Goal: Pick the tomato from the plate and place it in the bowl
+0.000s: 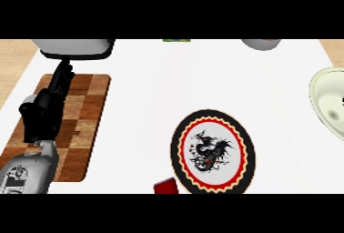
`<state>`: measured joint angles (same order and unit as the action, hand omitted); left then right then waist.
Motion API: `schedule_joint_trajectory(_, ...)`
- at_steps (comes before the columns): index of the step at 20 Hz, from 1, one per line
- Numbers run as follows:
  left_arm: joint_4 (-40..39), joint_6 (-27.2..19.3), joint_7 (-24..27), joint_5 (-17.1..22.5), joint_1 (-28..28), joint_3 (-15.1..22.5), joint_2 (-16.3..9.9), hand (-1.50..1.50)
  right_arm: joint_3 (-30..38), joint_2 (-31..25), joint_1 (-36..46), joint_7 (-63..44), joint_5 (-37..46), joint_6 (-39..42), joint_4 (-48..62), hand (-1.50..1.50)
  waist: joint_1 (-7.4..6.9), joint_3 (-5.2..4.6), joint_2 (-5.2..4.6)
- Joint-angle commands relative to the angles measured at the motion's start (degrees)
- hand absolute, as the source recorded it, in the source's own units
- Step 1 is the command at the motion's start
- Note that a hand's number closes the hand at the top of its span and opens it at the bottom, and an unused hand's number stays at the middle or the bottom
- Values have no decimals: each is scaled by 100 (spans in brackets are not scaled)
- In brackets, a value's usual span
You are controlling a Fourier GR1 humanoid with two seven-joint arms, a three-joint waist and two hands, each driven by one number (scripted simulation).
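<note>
Red object (165,187) beside plate (181,136) lower-left rim | left hand (42,113) well apart

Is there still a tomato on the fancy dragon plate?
No. The plate shows only its dragon picture. A red thing sits beside its lower left edge; cannot tell what.

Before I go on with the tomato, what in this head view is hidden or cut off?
- Tomato: not visible; the plate shows only its pattern.
- Bowl: cut by the right edge.
- Right robot hand: not in view.
- Left robot hand: raised at the left over the wooden board; finger pose unclear.
- Red object: cut off at the bottom edge, unidentifiable.
- Items at the top edge: cropped.
</note>
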<state>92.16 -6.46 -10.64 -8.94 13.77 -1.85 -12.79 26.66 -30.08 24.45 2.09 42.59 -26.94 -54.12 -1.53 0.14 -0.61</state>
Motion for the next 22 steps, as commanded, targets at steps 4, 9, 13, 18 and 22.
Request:
schedule_joint_trajectory(4, 47, -53, 80, -101, -48, 133, 151, 0, 679, -301, 752, 1156, -606, -389, 2339, 150, -79, 13, -21)
schedule_joint_trajectory(9, 104, 12, -10, -25, -25, 76, 114, 0, 1024, -686, 927, 1875, -1102, 562, 3085, -150, -123, 29, -47)
schedule_joint_trajectory(13, 226, 27, -276, -97, 141, 133, 85, 0, 1219, -676, 1210, 2471, -1392, 905, 3381, -150, -141, 35, -53)
schedule_joint_trajectory(18, 170, 16, -112, -133, 69, 140, 117, 0, 1674, -1031, 1309, 3093, -1829, 1046, 3677, -150, -95, 25, -49)
schedule_joint_trajectory(22, -125, 55, 52, -69, 82, -53, 38, 0, 1968, -1303, 1255, 3301, -2169, 1421, 3938, -150, -44, 18, -41)
